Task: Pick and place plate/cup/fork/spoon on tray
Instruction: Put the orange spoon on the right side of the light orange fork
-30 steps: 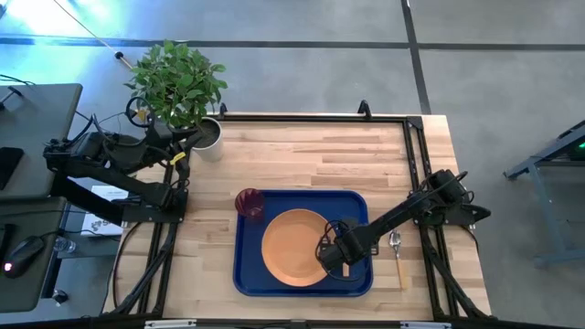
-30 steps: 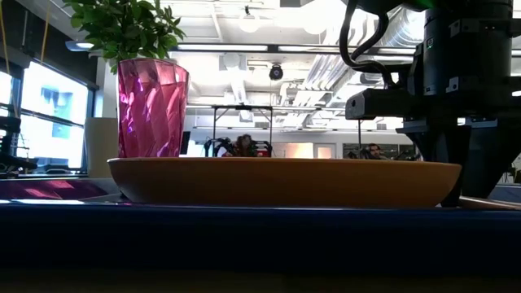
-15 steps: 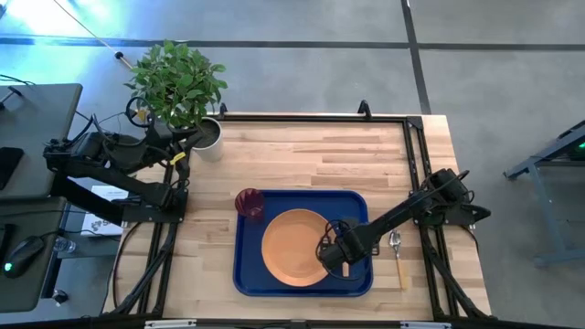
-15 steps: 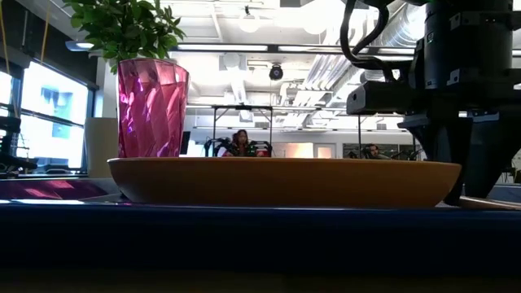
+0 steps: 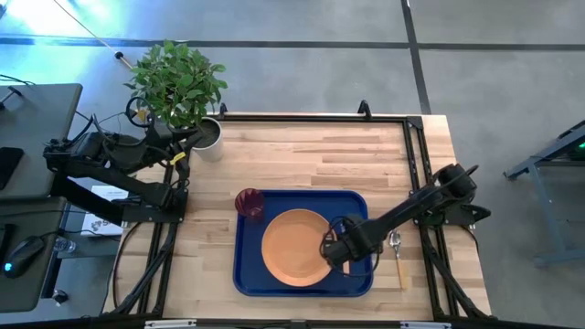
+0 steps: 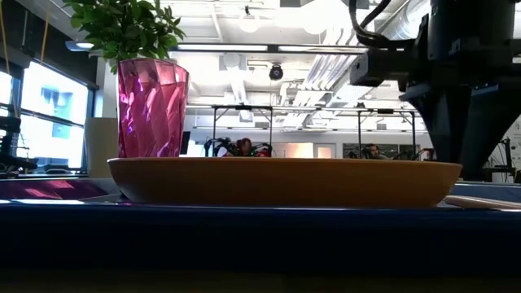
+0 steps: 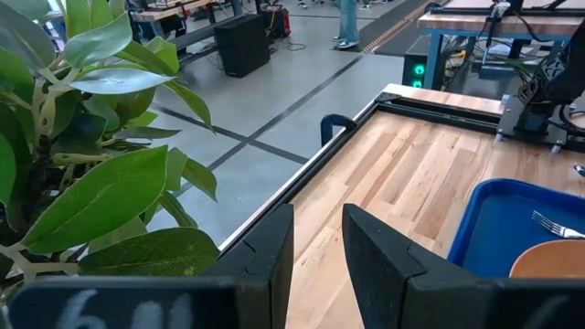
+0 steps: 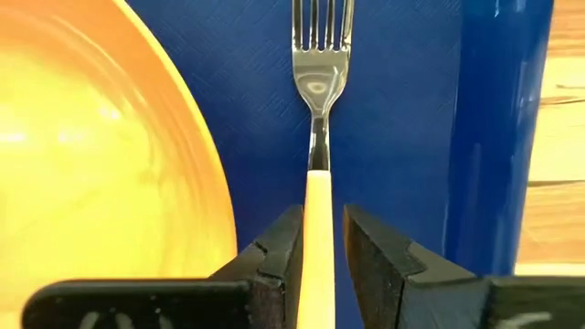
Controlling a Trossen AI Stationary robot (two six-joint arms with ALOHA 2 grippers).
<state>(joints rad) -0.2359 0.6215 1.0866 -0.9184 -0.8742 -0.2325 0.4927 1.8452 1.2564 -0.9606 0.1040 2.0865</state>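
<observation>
The fork lies flat on the blue tray, between the orange plate and the tray's right rim; its tan handle also shows in the low view. My right gripper is open above the handle, one finger on either side of it. It also shows in the high view. The red cup stands on the tray's far left corner. The spoon lies on the table right of the tray. My left gripper waits open at the far left by the plant.
A potted plant in a white pot stands at the table's far left corner. Bare wood lies beyond the tray. A black frame rail runs along the table's right side.
My right gripper has risen from the tray's floor and shifted slightly toward the far right. The fork handle now lies flat on the tray below it.
</observation>
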